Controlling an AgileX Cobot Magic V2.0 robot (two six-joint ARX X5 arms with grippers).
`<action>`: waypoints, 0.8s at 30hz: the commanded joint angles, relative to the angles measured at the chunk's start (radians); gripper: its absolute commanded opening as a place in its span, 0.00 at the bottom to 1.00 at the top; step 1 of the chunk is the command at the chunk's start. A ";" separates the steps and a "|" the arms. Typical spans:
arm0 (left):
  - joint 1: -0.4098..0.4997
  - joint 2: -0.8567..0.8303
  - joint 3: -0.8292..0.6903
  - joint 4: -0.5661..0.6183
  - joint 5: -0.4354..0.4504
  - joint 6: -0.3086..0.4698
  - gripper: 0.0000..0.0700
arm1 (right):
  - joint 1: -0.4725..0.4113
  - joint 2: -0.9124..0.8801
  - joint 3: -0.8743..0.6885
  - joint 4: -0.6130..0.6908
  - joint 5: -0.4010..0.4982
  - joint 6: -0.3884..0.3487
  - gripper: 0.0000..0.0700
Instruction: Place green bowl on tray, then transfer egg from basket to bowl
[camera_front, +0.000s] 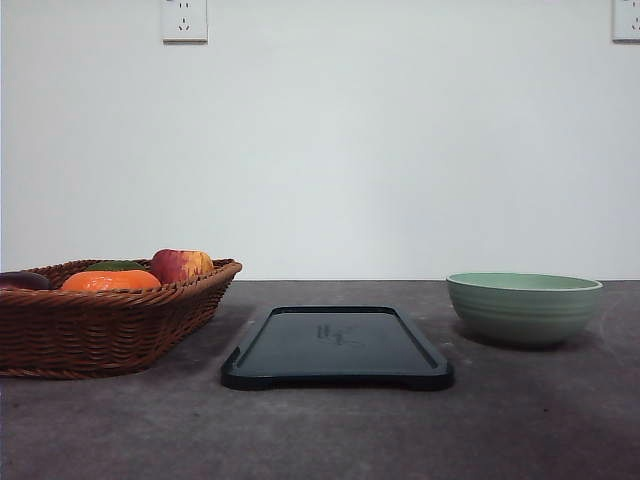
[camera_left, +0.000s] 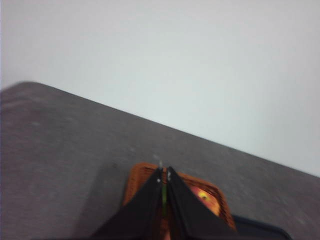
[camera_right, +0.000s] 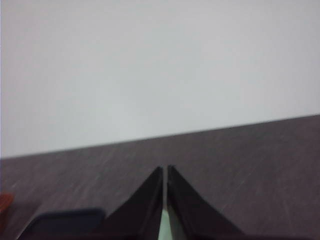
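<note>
We see the left tool (camera_left: 164, 176) pinched to a sliver short of the basket (camera_left: 142, 175); the right tool (camera_right: 165, 171) likewise, both pointing about level.

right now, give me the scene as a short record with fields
bowl: on the table, right of the tray, empty as far as the front view shows
tray: centre, nothing on it
basket: left, holds an apple and other items
egg: cannot tell
left gripper: shut, short of the basket
right gripper: shut
task: not started
</note>
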 joint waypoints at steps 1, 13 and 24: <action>0.001 0.051 0.043 -0.014 0.042 0.016 0.00 | -0.001 0.045 0.040 -0.023 -0.024 -0.027 0.01; -0.022 0.393 0.277 -0.237 0.150 0.131 0.00 | -0.001 0.436 0.285 -0.263 -0.130 -0.090 0.01; -0.086 0.579 0.391 -0.377 0.157 0.238 0.00 | 0.000 0.667 0.379 -0.361 -0.183 -0.128 0.01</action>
